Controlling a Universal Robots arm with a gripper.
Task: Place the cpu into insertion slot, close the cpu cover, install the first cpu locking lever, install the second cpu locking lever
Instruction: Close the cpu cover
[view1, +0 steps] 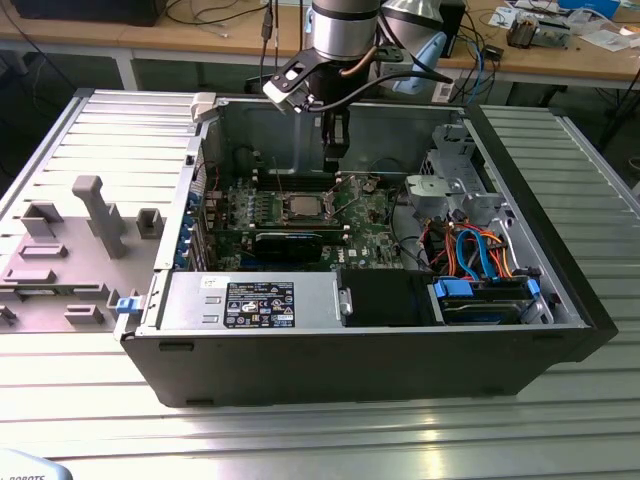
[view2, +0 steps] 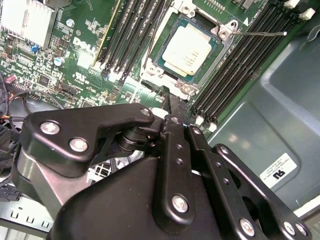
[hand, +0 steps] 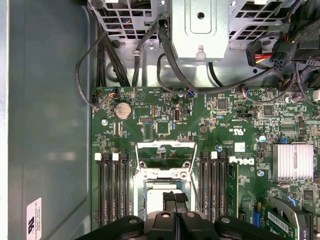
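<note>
The cpu (view2: 186, 50) lies flat in the insertion slot (view2: 186, 89) on the green board, its silver top facing up. The cpu cover (view2: 216, 56) stands open beside it as a silver frame. A thin lever rod (view2: 260, 34) stands up from one corner of the socket. My gripper (view2: 167, 116) hangs above the board just beside the socket, with its black fingers together and nothing between them. In the exterior view the gripper (view1: 335, 155) stands inside the open case, a little behind the cpu (view1: 303, 208). In the first wrist view its fingers (hand: 176, 197) overlap the socket.
Black memory slots (view2: 235, 75) flank the socket on both sides. A long black card (view1: 290, 240) lies in front of it. A metal drive cage (view1: 450, 185) and orange and blue cables (view1: 480, 250) fill the case towards the exterior view's right. A grey fixture (view1: 95, 215) stands outside the case.
</note>
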